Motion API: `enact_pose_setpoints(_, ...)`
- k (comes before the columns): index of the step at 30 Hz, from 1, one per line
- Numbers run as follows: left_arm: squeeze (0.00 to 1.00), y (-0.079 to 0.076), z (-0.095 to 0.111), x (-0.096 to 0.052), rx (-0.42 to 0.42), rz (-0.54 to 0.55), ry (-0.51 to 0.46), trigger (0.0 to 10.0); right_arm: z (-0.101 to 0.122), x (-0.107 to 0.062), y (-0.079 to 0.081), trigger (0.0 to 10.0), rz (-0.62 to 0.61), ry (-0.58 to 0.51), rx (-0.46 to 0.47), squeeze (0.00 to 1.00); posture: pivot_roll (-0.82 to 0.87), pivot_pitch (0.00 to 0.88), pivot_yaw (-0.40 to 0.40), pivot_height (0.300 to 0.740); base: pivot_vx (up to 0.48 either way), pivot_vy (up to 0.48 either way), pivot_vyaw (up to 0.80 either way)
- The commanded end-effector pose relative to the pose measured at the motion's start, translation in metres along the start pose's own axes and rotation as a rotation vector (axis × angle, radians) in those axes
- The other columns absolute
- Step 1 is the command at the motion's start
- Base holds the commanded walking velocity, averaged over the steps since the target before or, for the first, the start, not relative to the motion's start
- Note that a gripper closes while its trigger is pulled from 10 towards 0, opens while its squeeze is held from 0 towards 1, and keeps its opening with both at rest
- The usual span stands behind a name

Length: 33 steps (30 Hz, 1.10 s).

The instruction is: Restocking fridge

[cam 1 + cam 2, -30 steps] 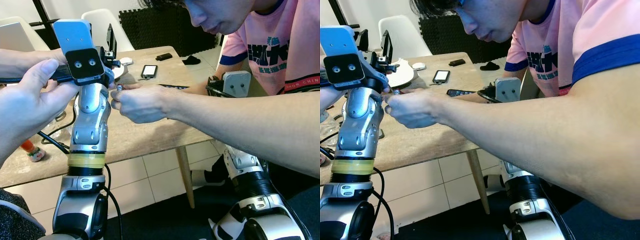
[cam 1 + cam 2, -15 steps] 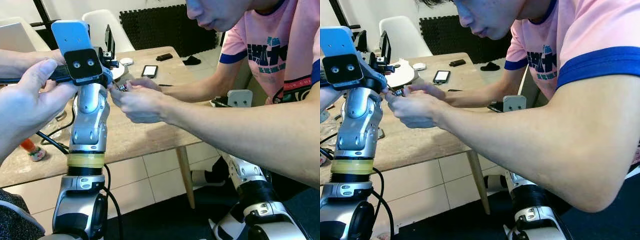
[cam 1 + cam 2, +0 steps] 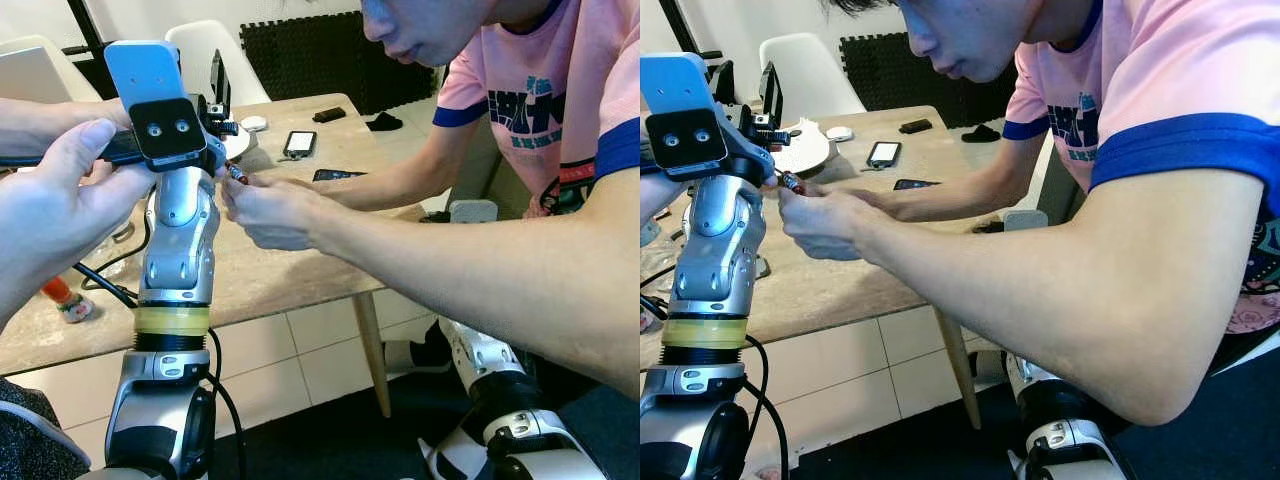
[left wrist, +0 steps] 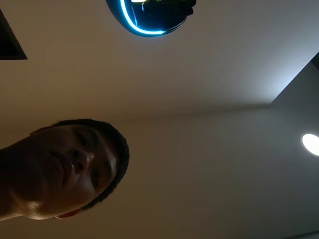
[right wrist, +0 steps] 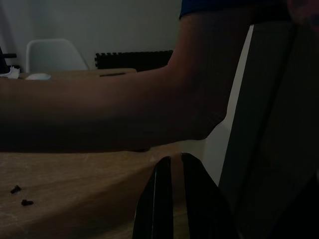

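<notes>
— So where does the left arm [image 3: 180, 240] stand?

— Upright at about 9 o'clock in the head view, its wrist camera box at 11 o'clock. The left gripper [image 3: 218, 85] rises behind that box; whether it is open or closed cannot be told from here.

— Who has hold of it?

— 2 people. 2 hands come in from 9 o'clock and clasp the wrist. A person in a pink shirt [image 3: 540, 100] leans in from 2 o'clock, and that person's hand [image 3: 270, 210] pinches a small red and silver part [image 3: 235, 174], possibly a screw or a bit, right against the wrist.

— And the right gripper [image 5: 175, 164]?

— Low at 3 o'clock, over the wooden table [image 3: 300, 270]. Its wrist view is dark, but the 2 fingers [image 5: 162, 199] stand almost closed, with a thin slit between them and nothing in it. The person's forearm [image 5: 99, 114] crosses above, and 2 tiny black screws [image 5: 16, 189] lie on the tabletop.

— Anything else on the table?

— A phone [image 3: 298, 142] at 12 o'clock, with a white chair [image 3: 210, 40] behind it.
</notes>
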<state>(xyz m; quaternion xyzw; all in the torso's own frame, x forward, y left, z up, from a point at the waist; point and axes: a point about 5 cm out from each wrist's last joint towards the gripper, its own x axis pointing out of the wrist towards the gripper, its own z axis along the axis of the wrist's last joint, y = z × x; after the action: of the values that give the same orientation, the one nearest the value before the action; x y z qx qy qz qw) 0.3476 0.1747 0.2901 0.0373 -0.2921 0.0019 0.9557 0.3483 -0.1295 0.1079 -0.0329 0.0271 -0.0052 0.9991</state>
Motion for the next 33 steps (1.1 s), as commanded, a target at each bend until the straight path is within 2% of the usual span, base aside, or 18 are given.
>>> enact_pose_setpoints(1, 0.0, 0.0, -0.003, 0.0, 0.034, -0.02, 0.021, 10.0, -0.006, -0.001, -0.002, 10.0, -0.019, 0.009, 0.006, 0.0, 0.04, 0.0, 0.039, 0.74, 0.0, 0.0, 0.0)
enact_pose_setpoints(7, 0.0, -0.001, -0.003, 0.0, 0.034, -0.023, 0.022, 10.0, -0.009, -0.001, -0.001, 10.0, -0.025, 0.006, 0.01, 0.0, 0.04, 0.0, 0.039, 0.74, 0.0, 0.0, 0.0)
enact_pose_setpoints(17, 0.0, -0.002, -0.004, -0.001, 0.033, -0.023, 0.026, 10.0, -0.018, -0.002, 0.001, 10.0, -0.015, 0.011, -0.044, 0.0, 0.03, 0.0, 0.034, 0.74, 0.0, 0.0, 0.0)
enact_pose_setpoints(33, 0.0, -0.003, -0.004, -0.001, 0.032, -0.025, 0.023, 10.0, -0.021, 0.0, 0.001, 10.0, -0.016, 0.015, -0.048, 0.0, 0.03, 0.0, 0.033, 0.74, 0.0, 0.0, 0.0)
